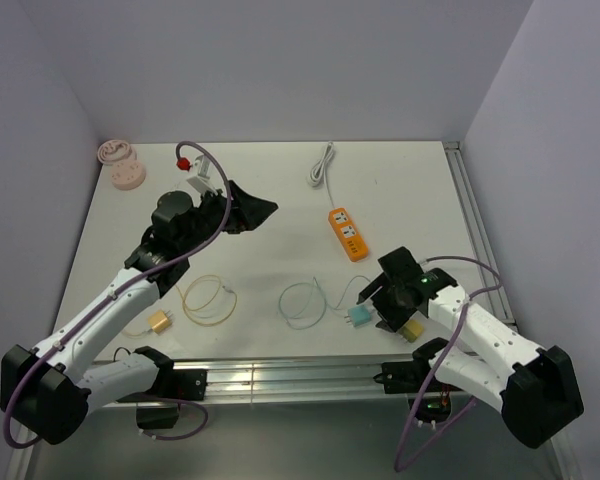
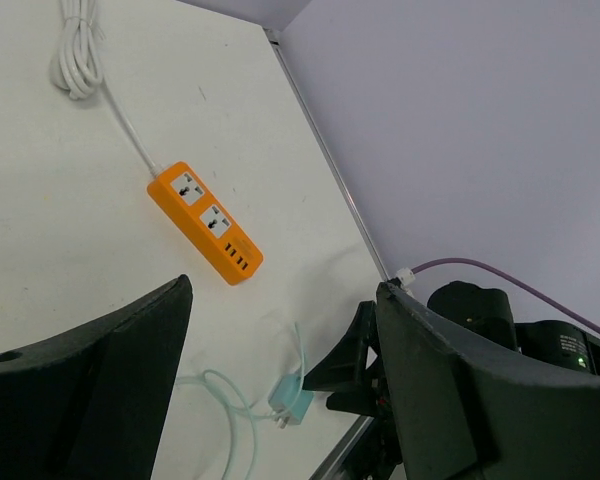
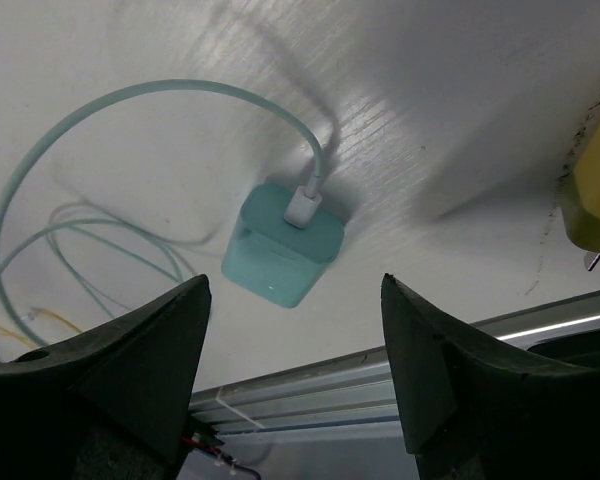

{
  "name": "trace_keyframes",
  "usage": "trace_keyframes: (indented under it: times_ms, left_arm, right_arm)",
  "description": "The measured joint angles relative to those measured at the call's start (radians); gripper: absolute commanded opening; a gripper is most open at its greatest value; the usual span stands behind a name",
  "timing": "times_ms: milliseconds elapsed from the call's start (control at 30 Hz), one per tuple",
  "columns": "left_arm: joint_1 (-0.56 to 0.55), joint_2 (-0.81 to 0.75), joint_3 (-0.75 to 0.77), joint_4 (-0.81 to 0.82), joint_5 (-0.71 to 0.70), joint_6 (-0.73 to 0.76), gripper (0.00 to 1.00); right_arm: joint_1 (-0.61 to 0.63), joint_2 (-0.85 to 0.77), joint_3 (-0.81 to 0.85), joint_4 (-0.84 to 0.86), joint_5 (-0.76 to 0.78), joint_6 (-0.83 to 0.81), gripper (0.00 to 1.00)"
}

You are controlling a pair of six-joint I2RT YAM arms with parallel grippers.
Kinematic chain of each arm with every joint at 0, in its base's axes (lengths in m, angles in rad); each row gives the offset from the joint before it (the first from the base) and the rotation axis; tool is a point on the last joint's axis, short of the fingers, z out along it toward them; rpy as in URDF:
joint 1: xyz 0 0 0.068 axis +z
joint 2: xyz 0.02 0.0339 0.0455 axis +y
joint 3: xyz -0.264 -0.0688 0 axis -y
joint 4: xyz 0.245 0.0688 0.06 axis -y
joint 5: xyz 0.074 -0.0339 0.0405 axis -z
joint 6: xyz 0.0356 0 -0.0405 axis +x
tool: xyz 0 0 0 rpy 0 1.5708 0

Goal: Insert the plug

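Right gripper (image 3: 292, 290) was poised over the teal plug (image 3: 283, 243), fingers spread wide with nothing between them; whether the tips touched the table (image 1: 400, 190) could not be told. The plug lay flat near the table's front edge, its white connector on top and its teal cable (image 1: 303, 303) looping off to the left. A yellow adapter (image 3: 595, 190) lay just beside the right finger, at the front rail. The orange power strip (image 1: 348, 233) lay behind the plug and apart from it, sockets up and unoccupied, its white cord (image 1: 322, 163) bundled further back. Left gripper (image 1: 250, 212) hung above the table left of the strip, jaws parted and empty; its wrist view looked across at the strip with a clear line to it. A second yellow charger (image 1: 159, 323) with its thin yellow cable (image 1: 208, 300) lay on the left front, and a pink round object (image 1: 120, 165) in the far left corner.
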Motion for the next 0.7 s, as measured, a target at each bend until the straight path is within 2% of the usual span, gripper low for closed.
trace_keyframes:
  times_ms: [367, 700]
  left_arm:
    - [-0.001, -0.034, -0.024, -0.003, -0.006, 0.008, 0.8]
    - [-0.001, -0.071, -0.029, -0.017, -0.006, 0.017, 0.81]
  right_arm:
    - [0.098, 0.172, 0.01, 0.063, 0.015, 0.085, 0.73]
    - [0.138, 0.278, 0.034, 0.11, 0.039, 0.099, 0.66]
